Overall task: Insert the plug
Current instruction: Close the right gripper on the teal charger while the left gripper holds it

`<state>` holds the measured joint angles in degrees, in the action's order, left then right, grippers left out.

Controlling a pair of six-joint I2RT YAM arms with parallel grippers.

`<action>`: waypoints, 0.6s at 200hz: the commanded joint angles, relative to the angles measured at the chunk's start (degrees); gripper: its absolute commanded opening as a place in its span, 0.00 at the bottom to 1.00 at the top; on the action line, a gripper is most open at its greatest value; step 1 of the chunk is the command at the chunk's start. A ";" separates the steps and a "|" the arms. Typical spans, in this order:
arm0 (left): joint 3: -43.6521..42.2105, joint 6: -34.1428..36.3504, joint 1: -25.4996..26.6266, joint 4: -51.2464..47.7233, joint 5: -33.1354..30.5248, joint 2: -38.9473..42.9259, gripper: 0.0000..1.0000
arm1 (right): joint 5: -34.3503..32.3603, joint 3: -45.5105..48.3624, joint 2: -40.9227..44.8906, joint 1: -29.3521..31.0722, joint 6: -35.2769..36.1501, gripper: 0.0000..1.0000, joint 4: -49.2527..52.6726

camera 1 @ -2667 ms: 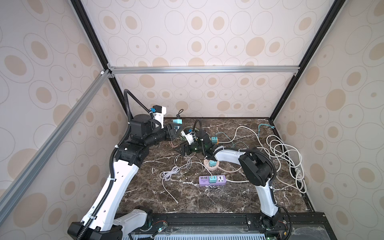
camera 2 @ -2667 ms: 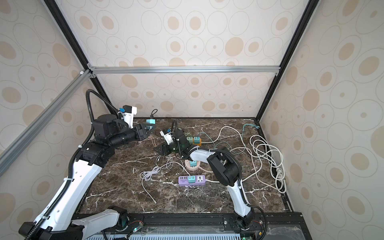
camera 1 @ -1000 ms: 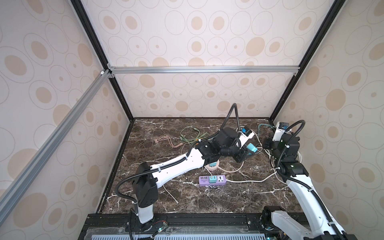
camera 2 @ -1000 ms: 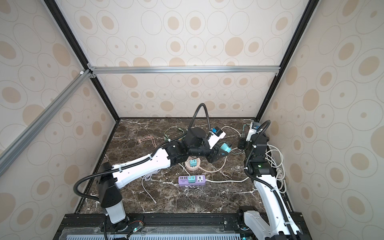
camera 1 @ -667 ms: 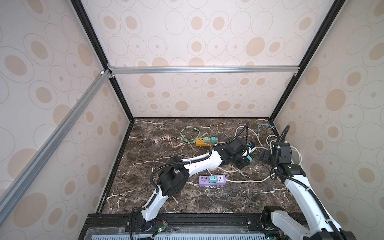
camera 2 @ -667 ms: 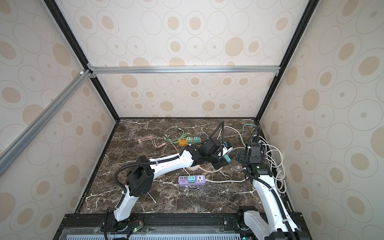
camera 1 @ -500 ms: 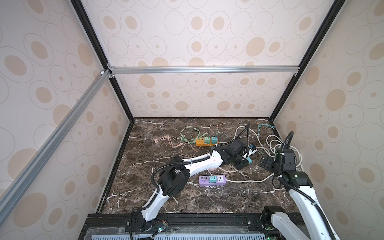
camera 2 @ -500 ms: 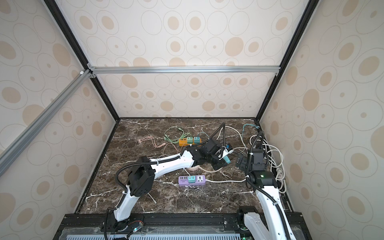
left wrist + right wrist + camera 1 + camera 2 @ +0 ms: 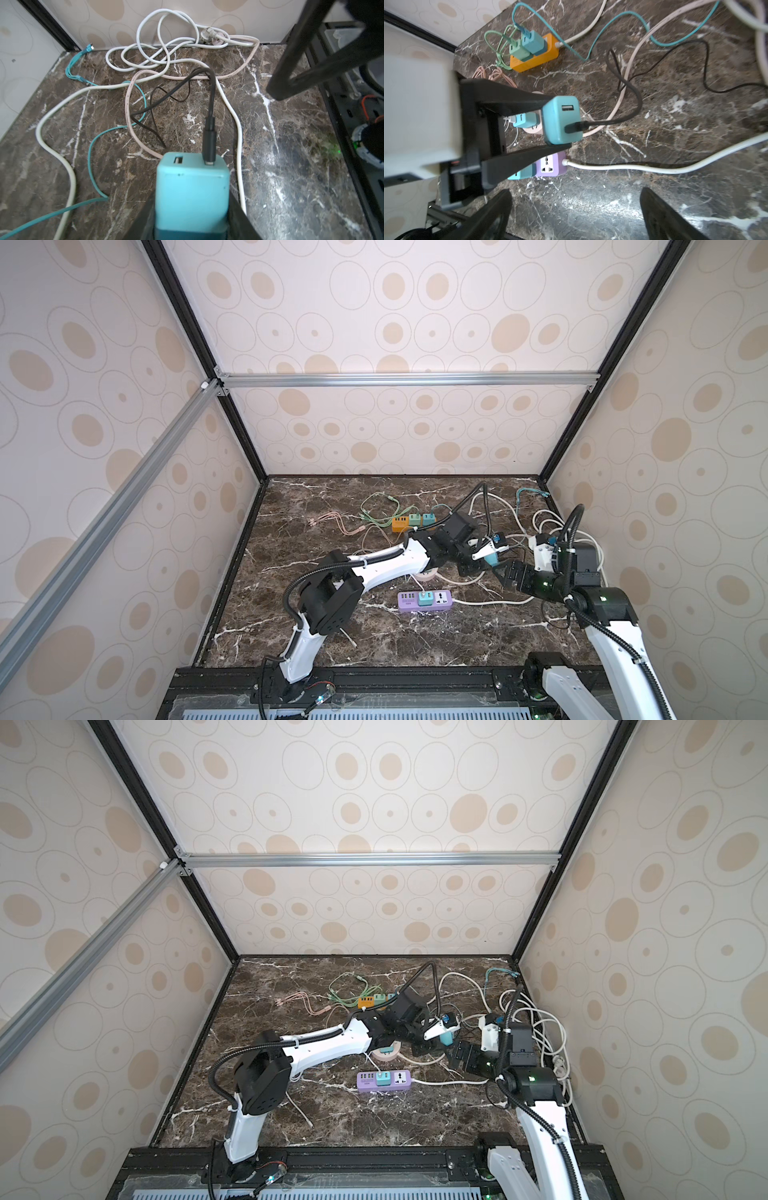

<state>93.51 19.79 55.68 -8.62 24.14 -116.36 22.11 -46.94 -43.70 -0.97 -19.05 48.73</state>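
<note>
My left gripper [image 9: 192,205] is shut on a teal USB charger block [image 9: 192,187], held well above the marble at the right of the middle [image 9: 491,559] [image 9: 446,1038]. A black cable's plug [image 9: 209,143] sits in one of the block's two ports; the other port is empty. In the right wrist view the block [image 9: 560,120] is pinched between the left gripper's black fingers [image 9: 517,104]. My right gripper [image 9: 575,199] stands open with nothing between its fingers, close to the right of the block [image 9: 509,572] [image 9: 459,1052].
A purple power strip [image 9: 424,600] [image 9: 550,164] with a teal adapter in it lies near the front. An orange strip [image 9: 401,524] [image 9: 535,56] holds two adapters further back. A pink round socket [image 9: 386,1052] lies under the left arm. White cable coils [image 9: 162,41] crowd the right wall.
My right gripper has opened and moved close beside the charger block. The left gripper has come much lower, still gripping the block.
</note>
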 commanded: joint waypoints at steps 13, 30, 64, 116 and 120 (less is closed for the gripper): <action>-9.91 10.88 -0.68 14.98 8.04 7.29 0.00 | 1.26 -1.25 -1.35 -0.64 -0.99 0.96 1.94; -15.36 12.79 -0.70 21.76 9.63 9.68 0.00 | 6.11 -0.71 -1.45 -1.12 0.60 0.92 0.20; -15.86 13.36 -0.75 22.41 9.04 9.50 0.00 | 14.67 0.25 -1.21 -1.14 2.69 0.80 -4.01; -16.69 13.44 -0.56 23.04 8.17 9.89 0.00 | 16.38 2.03 -3.23 -1.14 -0.20 0.59 -10.45; -16.76 13.43 -0.55 22.99 8.15 9.89 0.00 | 16.60 2.11 -3.27 -1.13 -0.19 0.58 -10.57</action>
<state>76.77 30.98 55.02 11.90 31.73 -107.81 35.70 -45.67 -46.30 -1.96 -18.96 41.25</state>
